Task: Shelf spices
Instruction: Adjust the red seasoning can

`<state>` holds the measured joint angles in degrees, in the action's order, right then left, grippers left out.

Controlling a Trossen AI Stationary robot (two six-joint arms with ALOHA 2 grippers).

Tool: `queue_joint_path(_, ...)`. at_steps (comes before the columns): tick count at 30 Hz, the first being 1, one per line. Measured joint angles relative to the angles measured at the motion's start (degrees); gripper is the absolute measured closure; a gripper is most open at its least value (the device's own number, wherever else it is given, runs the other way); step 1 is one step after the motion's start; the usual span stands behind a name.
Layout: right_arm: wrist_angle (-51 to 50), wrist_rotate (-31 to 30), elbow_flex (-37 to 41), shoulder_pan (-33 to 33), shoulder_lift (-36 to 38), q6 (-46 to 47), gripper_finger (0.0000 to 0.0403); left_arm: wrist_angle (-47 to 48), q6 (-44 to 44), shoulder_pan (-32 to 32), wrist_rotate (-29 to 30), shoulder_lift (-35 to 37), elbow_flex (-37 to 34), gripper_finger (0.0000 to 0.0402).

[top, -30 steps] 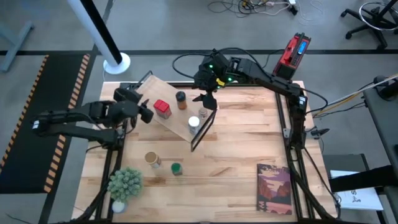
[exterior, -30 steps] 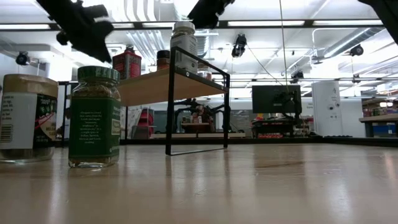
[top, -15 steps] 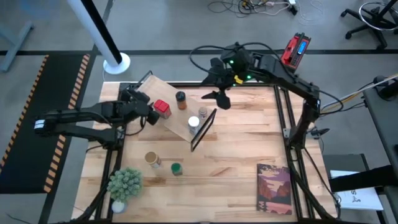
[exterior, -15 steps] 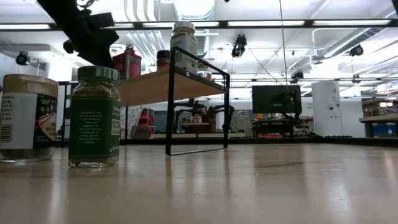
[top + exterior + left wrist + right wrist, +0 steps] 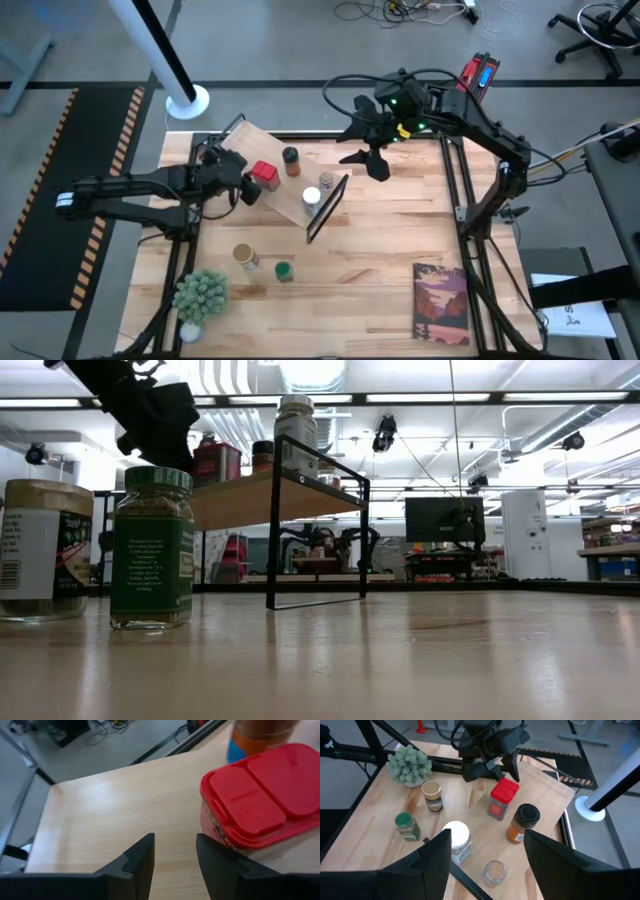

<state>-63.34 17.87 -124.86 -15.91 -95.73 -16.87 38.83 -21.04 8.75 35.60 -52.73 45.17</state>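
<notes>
The shelf point(image 5: 283, 186) serves as the landmark: a slanted pale plank with a thin black frame point(image 5: 326, 208) at its lower end, sitting on the wooden table point(image 5: 390, 250). Four spices stand on the plank. The red tin point(image 5: 264, 175) is at the upper part, the dark-lidded brown jar point(image 5: 291, 160) just beside it toward the table's far edge, the white-lidded jar point(image 5: 312, 198) close to the black frame, and the small silvery-topped jar point(image 5: 327, 181) near that frame as well.

The left gripper point(image 5: 245, 188) hovers over the plank right beside the red tin, on the side away from the frame. In the left wrist view its fingers point(image 5: 141, 857) stand a narrow gap apart with bare wood between them and nothing gripped; the red tin point(image 5: 260, 802) lies just off one fingertip.

The right gripper point(image 5: 372, 160) hangs above the table beyond the shelf's frame end, well apart from the jars, its fingers point(image 5: 440, 851) spread and empty.

Off the shelf, on the table near the potted plant point(image 5: 202, 296), stand the tan-topped jar point(image 5: 244, 256) and the green-lidded jar point(image 5: 284, 271). A book point(image 5: 441, 302) lies far from the shelf.
</notes>
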Motion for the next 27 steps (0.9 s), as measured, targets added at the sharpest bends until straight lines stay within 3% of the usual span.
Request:
queue_joint_path(16,-3.4,-0.1,0.0,0.2,0.6,0.8,0.0181,-3.1,3.0,0.0,-3.4,-4.1,0.0,0.0286)
queue_joint_path(20,-3.5,-0.3,0.1,0.3,0.6,0.8,0.0179,-3.5,4.6,0.0,1.3,-4.1,0.0,0.0285)
queue_joint_path(27,-3.4,-1.3,0.6,0.3,0.6,0.5,0.0185,-8.0,8.3,0.0,1.9,-3.8,0.0,0.0291)
